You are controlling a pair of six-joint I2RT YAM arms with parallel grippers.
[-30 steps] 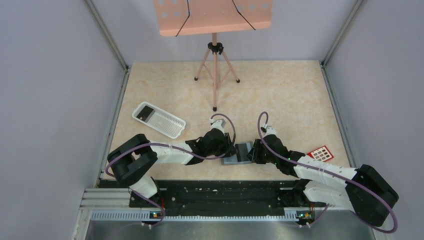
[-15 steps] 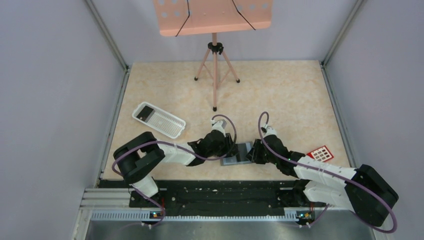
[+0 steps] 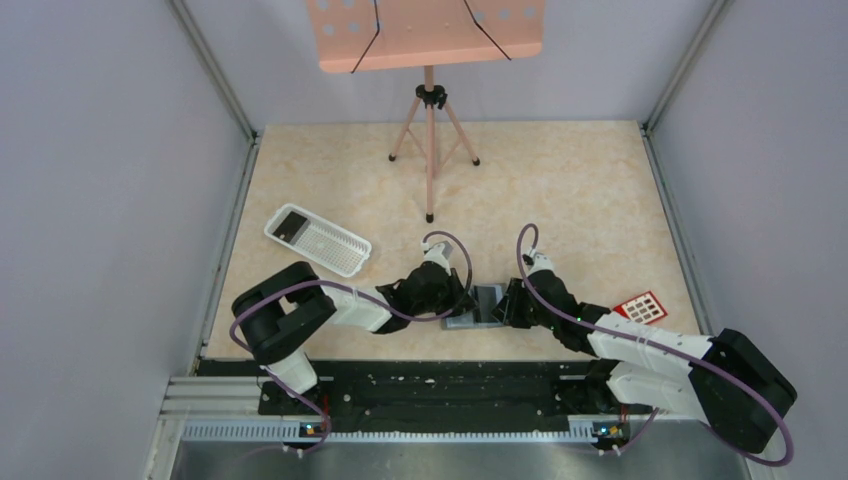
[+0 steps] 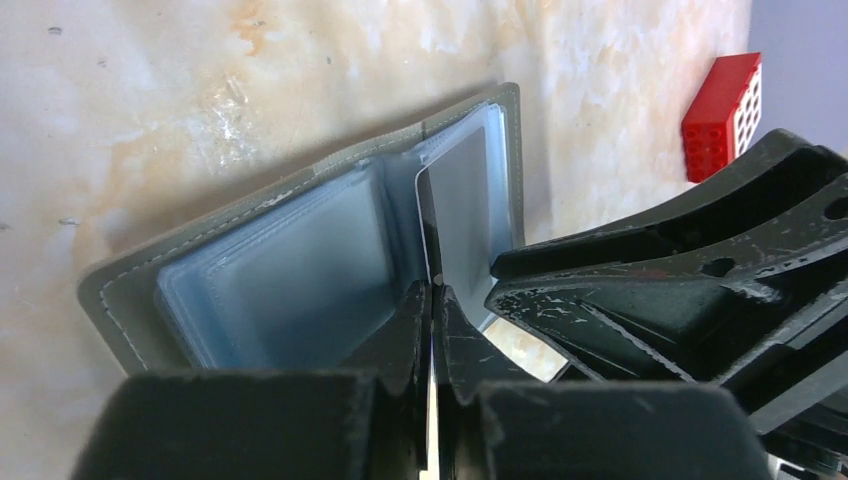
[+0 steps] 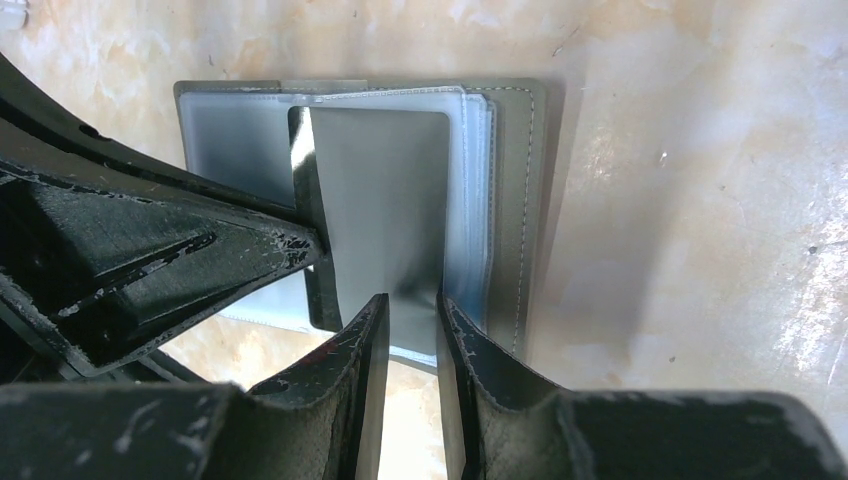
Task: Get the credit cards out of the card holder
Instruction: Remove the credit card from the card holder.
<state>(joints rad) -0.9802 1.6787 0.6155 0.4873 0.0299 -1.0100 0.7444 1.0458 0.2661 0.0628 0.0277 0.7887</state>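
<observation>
The slate-grey card holder (image 3: 480, 306) lies open on the table between both grippers, its bluish sleeves showing in the left wrist view (image 4: 270, 270). My left gripper (image 4: 432, 292) is shut on a thin credit card (image 4: 428, 215) seen edge-on, standing up from the holder's sleeves. In the right wrist view the same card (image 5: 303, 170) is a dark strip at the left fingertip (image 5: 305, 245). My right gripper (image 5: 410, 310) rests on the holder's right part, jaws a narrow gap apart with nothing gripped. A red box (image 3: 641, 307) with pale squares lies on the table to the right.
A white ribbed tray (image 3: 330, 245) with a dark card (image 3: 291, 226) in it stands at the left. A pink music stand (image 3: 430, 110) on a tripod stands at the back. Grey walls enclose the table on three sides.
The left arm's elbow has swung a little to the right. Both grippers stay at the card holder, which looks just as wide from above.
</observation>
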